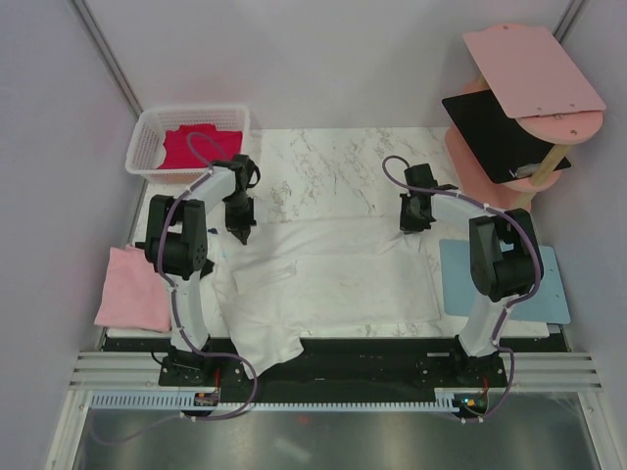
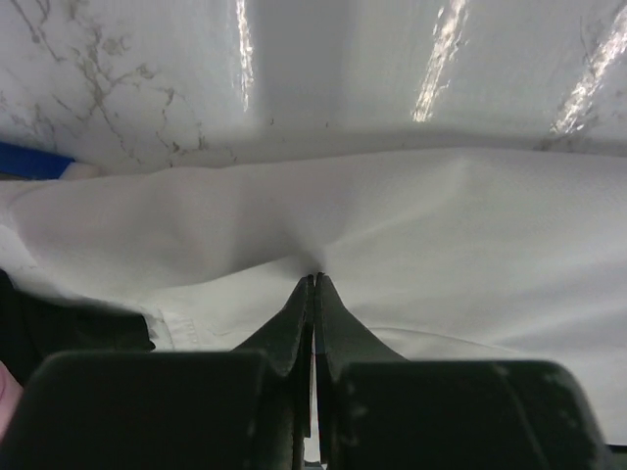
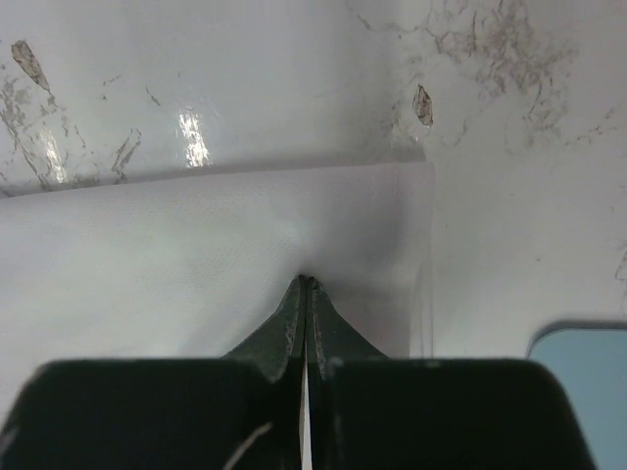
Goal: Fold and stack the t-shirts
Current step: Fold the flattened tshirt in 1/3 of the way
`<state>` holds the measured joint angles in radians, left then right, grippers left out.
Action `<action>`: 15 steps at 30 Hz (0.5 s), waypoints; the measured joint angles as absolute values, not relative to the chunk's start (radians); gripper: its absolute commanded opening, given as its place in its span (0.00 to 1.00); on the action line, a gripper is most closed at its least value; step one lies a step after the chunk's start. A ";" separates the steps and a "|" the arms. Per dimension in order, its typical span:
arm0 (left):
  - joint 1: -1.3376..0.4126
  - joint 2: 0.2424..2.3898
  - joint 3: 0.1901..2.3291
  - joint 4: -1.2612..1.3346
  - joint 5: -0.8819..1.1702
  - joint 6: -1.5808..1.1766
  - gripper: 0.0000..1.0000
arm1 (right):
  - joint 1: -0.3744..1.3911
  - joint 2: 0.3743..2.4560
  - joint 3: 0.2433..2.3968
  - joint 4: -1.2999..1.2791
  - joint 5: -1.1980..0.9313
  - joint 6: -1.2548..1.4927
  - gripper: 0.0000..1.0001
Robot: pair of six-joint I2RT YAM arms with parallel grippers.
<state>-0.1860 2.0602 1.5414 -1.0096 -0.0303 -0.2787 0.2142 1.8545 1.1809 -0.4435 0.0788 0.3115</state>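
The large white t-shirt (image 1: pixel 323 284) lies spread across the middle of the marble table, with its near left part hanging over the front edge. My left gripper (image 1: pixel 241 233) is shut on its far left edge, and the cloth (image 2: pixel 441 225) puckers at the tips (image 2: pixel 315 277). At the far right corner my right gripper (image 1: pixel 409 225) is shut on the shirt (image 3: pixel 176 264), pinching cloth between its tips (image 3: pixel 308 280). A light pink t-shirt (image 1: pixel 135 289) lies at the left table edge. A magenta-red t-shirt (image 1: pixel 201 147) sits in a basket. A black board (image 1: pixel 500 132) lies on the shelf.
The white basket (image 1: pixel 157 137) stands at the back left corner. A pink shelf (image 1: pixel 534 64) with tilted boards stands at the back right. A light-blue mat (image 1: pixel 549 284) lies flat beside the right arm's base and also shows as the mat (image 3: pixel 583 382) in the right wrist view.
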 measured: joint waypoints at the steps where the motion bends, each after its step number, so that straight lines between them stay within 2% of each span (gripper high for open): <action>1: -0.194 2.073 1.552 -1.013 -0.041 -0.279 0.02 | 0.214 1.856 1.183 -0.443 0.083 0.313 0.00; 15: -0.337 2.253 1.818 -1.046 -0.255 -0.327 0.02 | 0.220 1.914 1.252 -0.426 0.200 0.345 0.00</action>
<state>-0.3367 2.2528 1.8179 -1.0458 -0.2550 -0.3275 0.2203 1.9141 1.2522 -0.4255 0.1997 0.3450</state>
